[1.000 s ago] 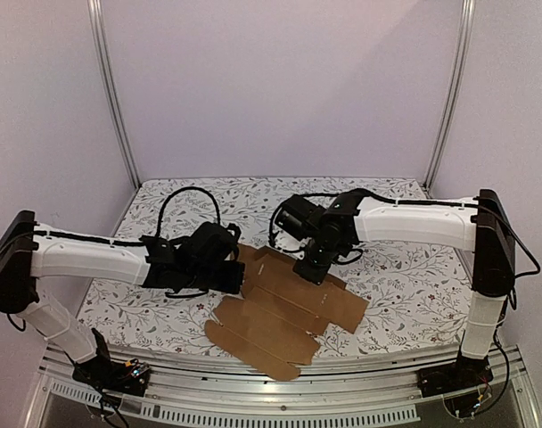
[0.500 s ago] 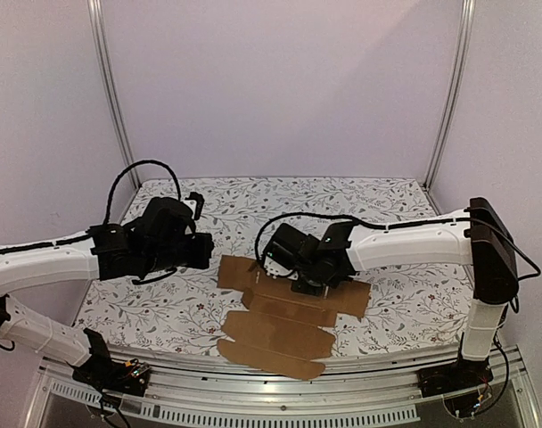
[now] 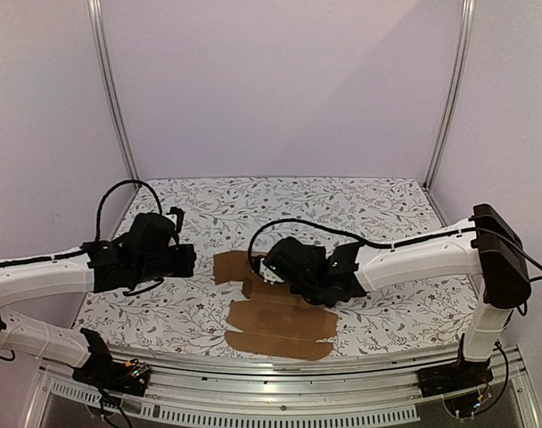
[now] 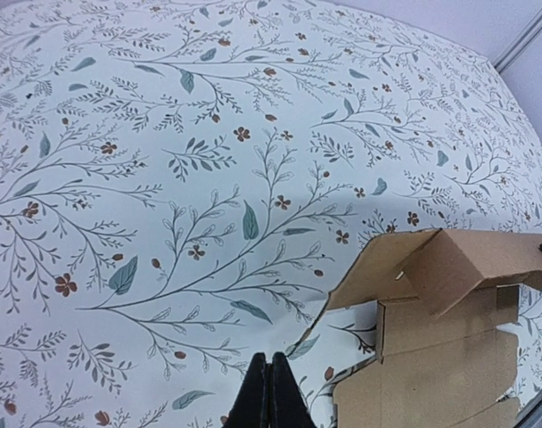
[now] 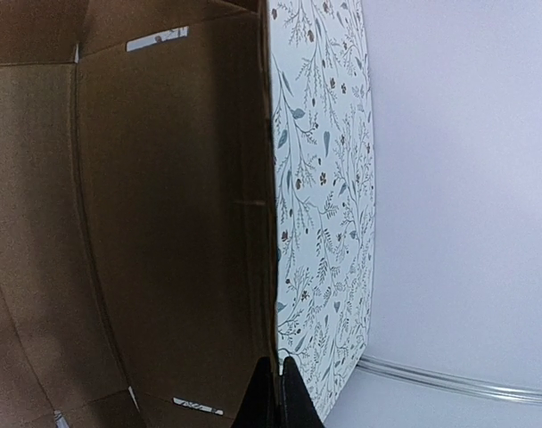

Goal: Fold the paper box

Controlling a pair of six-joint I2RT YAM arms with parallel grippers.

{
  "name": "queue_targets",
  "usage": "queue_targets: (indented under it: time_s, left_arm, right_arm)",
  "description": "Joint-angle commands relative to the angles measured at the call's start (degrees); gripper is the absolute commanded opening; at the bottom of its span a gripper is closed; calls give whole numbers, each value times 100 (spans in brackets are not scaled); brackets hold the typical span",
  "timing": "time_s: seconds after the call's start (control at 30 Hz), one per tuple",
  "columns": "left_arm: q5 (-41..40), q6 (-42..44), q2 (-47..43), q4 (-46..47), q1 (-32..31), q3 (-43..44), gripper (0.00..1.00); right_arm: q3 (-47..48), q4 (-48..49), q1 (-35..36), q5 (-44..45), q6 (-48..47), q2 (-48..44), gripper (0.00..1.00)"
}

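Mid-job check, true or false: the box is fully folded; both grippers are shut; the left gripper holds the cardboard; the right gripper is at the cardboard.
1. The paper box is fully folded: false. It lies as an open sheet on the tablecloth.
2. The left gripper and the right gripper are shut: true.
3. The left gripper holds the cardboard: false. It is empty, over bare cloth beside the sheet.
4. The right gripper is at the cardboard: true.

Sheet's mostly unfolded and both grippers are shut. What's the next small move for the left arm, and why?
Probably ease the left gripper toward the paper box and its lifted flap. It hangs shut over bare table, apart from the cardboard, while the right gripper sits low at the sheet's edge.
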Motion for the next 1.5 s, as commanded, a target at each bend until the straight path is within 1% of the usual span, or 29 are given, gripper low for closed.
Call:
queue_targets:
  time_s: [0.0,0.1,0.23,0.4,0.5,0.67,0.9,1.0,1.13,1.3,1.47]
  left_arm:
    - [539,-67,-67,716,388,-359,0]
    - [947,-51,97,1264,650,-579,0]
    - [1413,-60,490,2026,929,-732,0]
    - [1921,68,1102,2604,976,-623,0]
    - [2092,116,1413,2869,992,-552,0]
    - [2414,200,1773,3594,1057,-554,0]
    - [3257,233,2207,4231,1074,-546,0]
    - [3458,193,2293,4387,1074,-654,0]
    - [3532,85,2295,4452,1038,-807,0]
    - [3464,69,2251,4298,869,-884,0]
    - [3145,47,2102,4069,649,-981,0]
  right_arm:
    - [-324,1127,58,409,-617,-297,0]
    - [-520,1586,80,454,-943,-288,0]
    - [-618,1937,119,555,-1170,-117,0]
    - [-747,2358,209,585,-1241,-21,0]
    - [-848,2490,258,592,-1296,-15,0]
    - [-960,2559,312,599,-1278,-28,0]
    - [-1010,2564,314,681,-1190,-3,0]
    - [-1019,2564,314,700,-1143,45,0]
    - [-1007,2564,297,723,-1081,77,0]
    - [-988,2564,296,747,-1080,121,0]
    - [-982,2565,294,774,-1055,130,0]
